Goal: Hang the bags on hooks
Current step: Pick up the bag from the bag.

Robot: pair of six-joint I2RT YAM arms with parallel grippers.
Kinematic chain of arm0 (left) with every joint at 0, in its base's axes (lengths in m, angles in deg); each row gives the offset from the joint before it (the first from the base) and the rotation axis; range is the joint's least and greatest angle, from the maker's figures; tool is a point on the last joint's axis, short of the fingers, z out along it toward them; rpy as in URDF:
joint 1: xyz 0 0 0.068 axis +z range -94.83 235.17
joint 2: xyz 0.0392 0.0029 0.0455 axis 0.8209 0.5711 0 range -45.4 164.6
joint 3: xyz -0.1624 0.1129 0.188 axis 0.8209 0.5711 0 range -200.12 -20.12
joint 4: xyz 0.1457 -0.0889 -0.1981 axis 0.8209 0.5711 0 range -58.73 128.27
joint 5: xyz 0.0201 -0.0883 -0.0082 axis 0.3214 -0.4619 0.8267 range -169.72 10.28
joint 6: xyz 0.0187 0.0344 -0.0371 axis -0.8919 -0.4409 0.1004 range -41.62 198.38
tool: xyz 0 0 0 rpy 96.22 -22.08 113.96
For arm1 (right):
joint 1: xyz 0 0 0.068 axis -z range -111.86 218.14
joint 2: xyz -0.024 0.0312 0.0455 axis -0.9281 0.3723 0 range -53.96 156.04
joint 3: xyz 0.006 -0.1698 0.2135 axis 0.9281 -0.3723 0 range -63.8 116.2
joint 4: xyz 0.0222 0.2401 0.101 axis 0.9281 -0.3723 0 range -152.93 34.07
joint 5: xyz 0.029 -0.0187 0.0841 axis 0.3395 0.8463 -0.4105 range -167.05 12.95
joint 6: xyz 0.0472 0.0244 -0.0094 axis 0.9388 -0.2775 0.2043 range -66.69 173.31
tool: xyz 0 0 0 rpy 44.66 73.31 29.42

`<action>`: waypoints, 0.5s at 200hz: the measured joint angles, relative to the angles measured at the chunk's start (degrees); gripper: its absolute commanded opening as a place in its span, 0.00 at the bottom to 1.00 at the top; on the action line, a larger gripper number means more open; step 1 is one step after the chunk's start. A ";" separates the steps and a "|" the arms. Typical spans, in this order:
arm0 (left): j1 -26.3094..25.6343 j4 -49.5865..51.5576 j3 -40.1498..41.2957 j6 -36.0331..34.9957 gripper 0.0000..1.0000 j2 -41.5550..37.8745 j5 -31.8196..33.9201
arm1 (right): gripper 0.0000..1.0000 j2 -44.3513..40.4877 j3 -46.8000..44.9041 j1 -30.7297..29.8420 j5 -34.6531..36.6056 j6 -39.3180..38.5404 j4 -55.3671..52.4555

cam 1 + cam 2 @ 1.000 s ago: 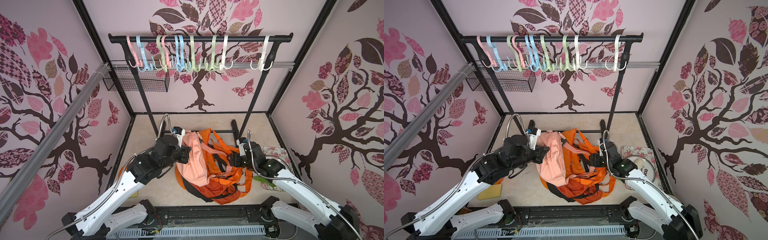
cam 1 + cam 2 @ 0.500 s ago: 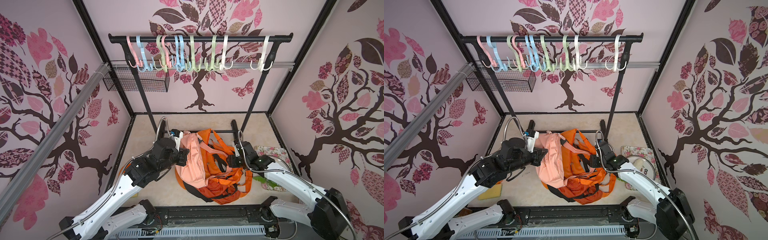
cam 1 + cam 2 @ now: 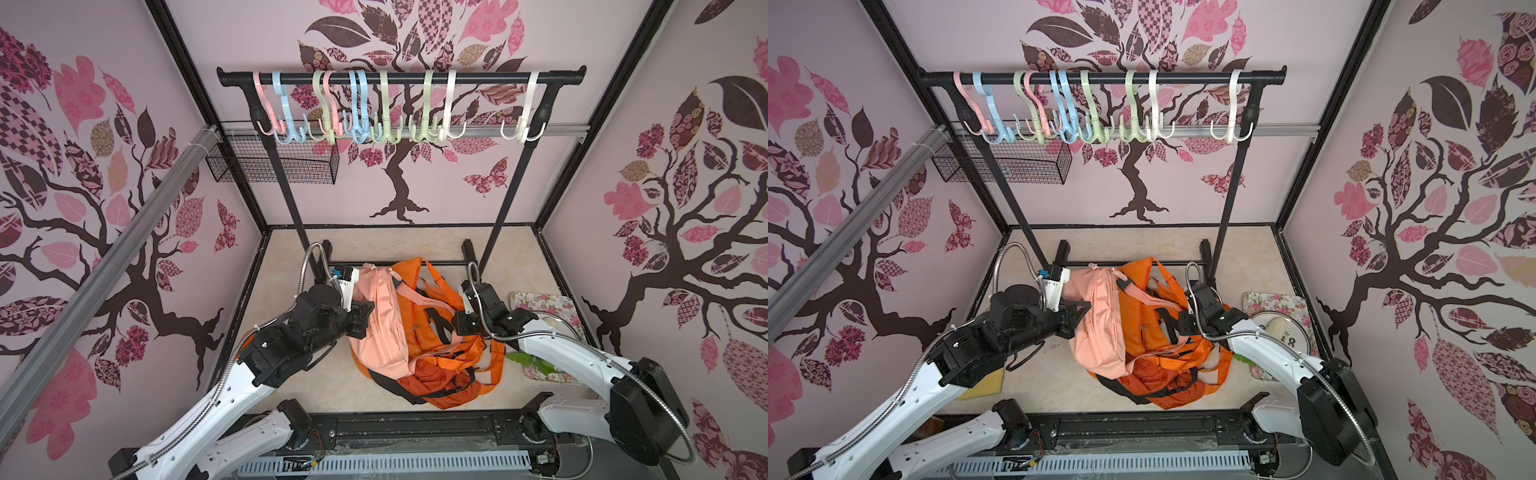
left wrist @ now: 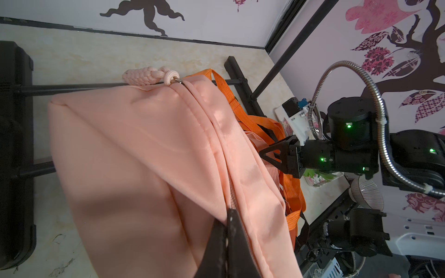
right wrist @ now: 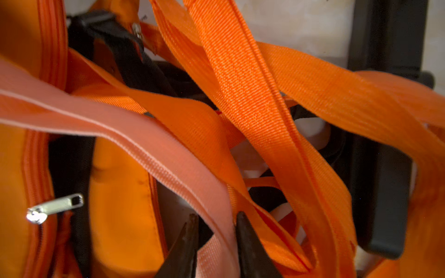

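One pink bag [image 3: 378, 324], pinched in left end effector [image 4: 225, 216], leaning on orange bag [image 3: 432, 374]

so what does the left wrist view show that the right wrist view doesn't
Only the left wrist view: the pink bag, its fabric pinched in the shut left tool, its braided zip pull, and the right tool seen from outside, tips behind the bag.
Only the right wrist view: a pink strap running between the right tool's two fingers (whether it is clamped is unclear), plus a silver zip pull.
Both: the orange straps and the right tool itself.
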 measured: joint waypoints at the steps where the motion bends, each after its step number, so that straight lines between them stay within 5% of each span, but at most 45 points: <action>1: 0.00 -0.04 0.04 0.00 0.00 -0.02 -0.02 | 0.00 0.02 0.00 0.00 0.04 -0.17 -0.02; 38: 0.00 -2.60 2.99 -0.37 0.00 -2.69 -1.14 | 0.00 0.61 4.96 0.00 4.42 0.04 -5.81; 100: 0.00 -11.93 4.09 -5.20 0.00 -8.33 -4.70 | 0.00 -8.46 32.20 -0.02 19.28 -4.15 -13.73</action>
